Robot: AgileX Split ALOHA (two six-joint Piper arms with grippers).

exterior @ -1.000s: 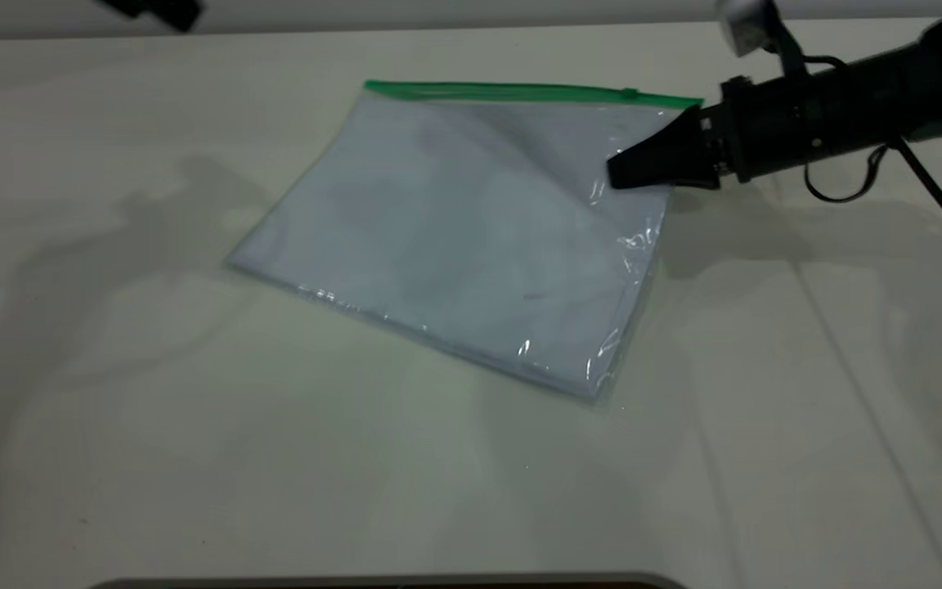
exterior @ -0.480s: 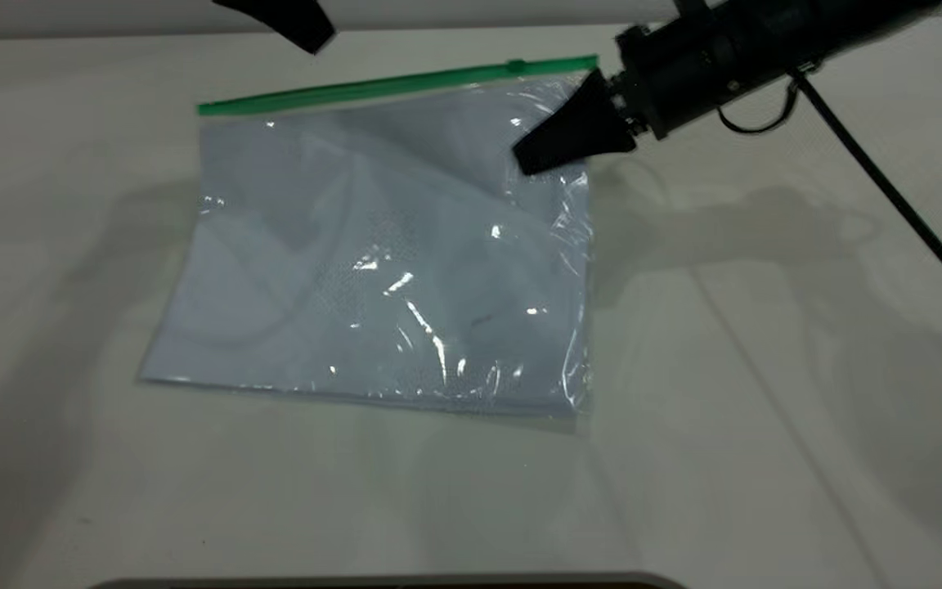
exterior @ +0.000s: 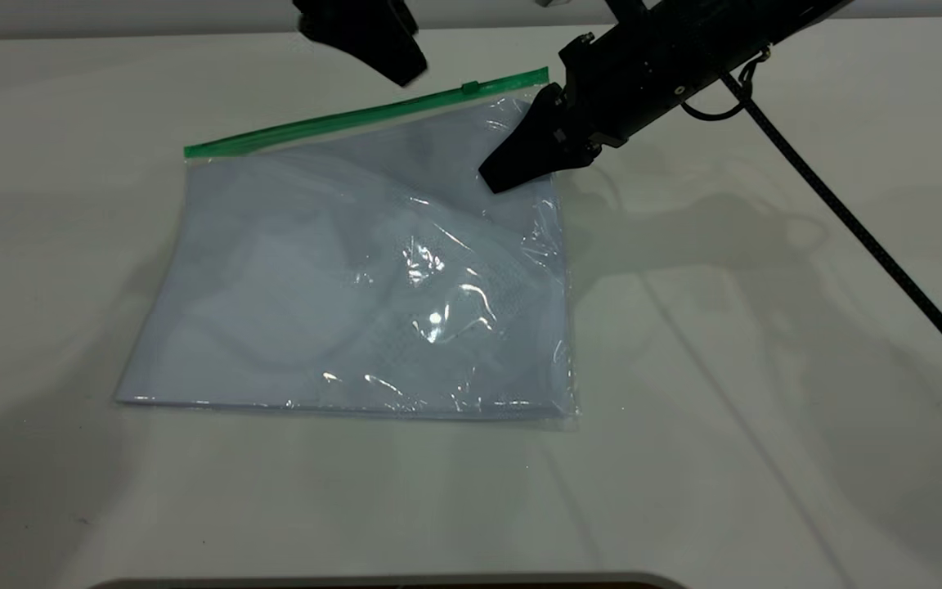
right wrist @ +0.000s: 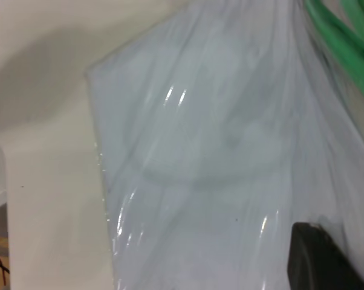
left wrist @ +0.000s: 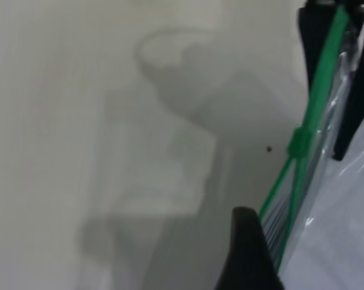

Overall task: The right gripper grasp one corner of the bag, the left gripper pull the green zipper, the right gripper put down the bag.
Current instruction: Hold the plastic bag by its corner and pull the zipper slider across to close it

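Observation:
The bag (exterior: 340, 311) is a clear pouch with white sheets inside; its near edge rests on the table and its far right corner is lifted. The green zipper (exterior: 340, 120) runs along the far edge, with the slider tab (exterior: 469, 86) near the right end. My right gripper (exterior: 505, 173) is shut on the bag just below that corner. My left gripper (exterior: 393, 61) hangs open just behind the zipper, left of the slider. In the left wrist view one of its fingers (left wrist: 248, 254) is beside the zipper (left wrist: 318, 96), short of the slider (left wrist: 300, 144). The right wrist view shows the bag (right wrist: 218, 151).
The white table (exterior: 765, 409) lies all round the bag. The right arm's black cable (exterior: 855, 229) trails across the right side of the table. A dark edge (exterior: 389, 582) shows at the table's front.
My right gripper has moved left and up with the bag's corner, swinging the bag round so that its zipper edge tilts up. My left gripper has come in from the far left toward the slider.

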